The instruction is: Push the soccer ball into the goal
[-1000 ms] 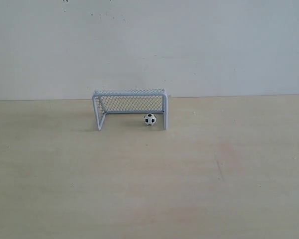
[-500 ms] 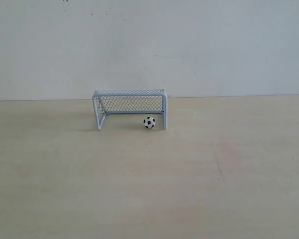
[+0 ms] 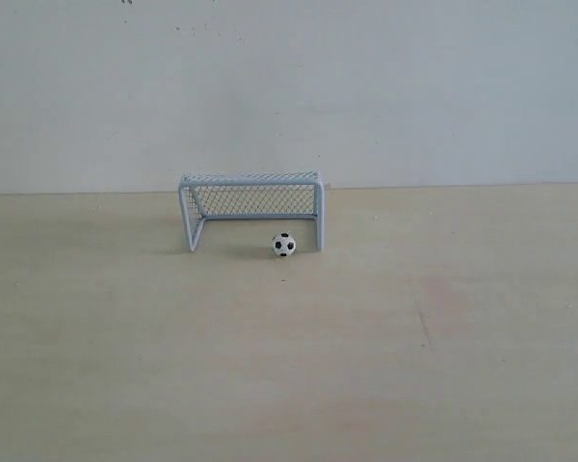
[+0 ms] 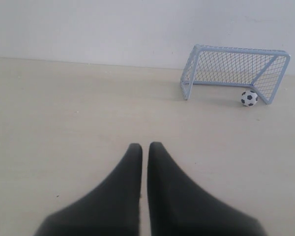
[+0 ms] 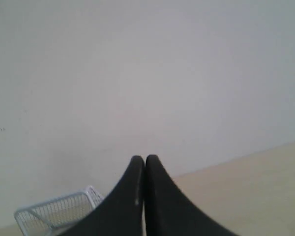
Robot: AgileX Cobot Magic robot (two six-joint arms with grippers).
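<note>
Pincer check first. Left pincer (image 4: 145, 146): two black tapered fingers (image 4: 119, 196), tips drawn together with only a thin slit between them, nothing in the slit. It hangs above bare counter and touches nothing. Right pincer (image 5: 141, 159): same black tapered fingers, tips pressed together, empty, raised and aimed mostly at the wall, touching nothing.

Small white soccer ball with black pentagon patches (image 3: 283, 244) sits on the pale wood-look counter (image 3: 366, 366) at the mouth of the miniature goal with light grey frame and fine mesh netting (image 3: 251, 179). In the exterior view the ball is right of the mouth's middle, near the right front post but apart from it. Its base falls slightly ahead of the line of the post feet, so it reads as just outside the mouth rather than inside. It is clear of the netting.

Goal stands upright, mouth facing the exterior camera, back side near the plain light grey wall (image 3: 366, 87).

Left wrist view shows the ball (image 4: 249, 98) on the counter just beside one front post of the goal (image 4: 241, 49), well apart from the left pincer. Right wrist view catches only the upper part of the goal (image 5: 54, 209), near the right pincer's fingers in the picture; how far apart they really are, cannot tell.
</note>
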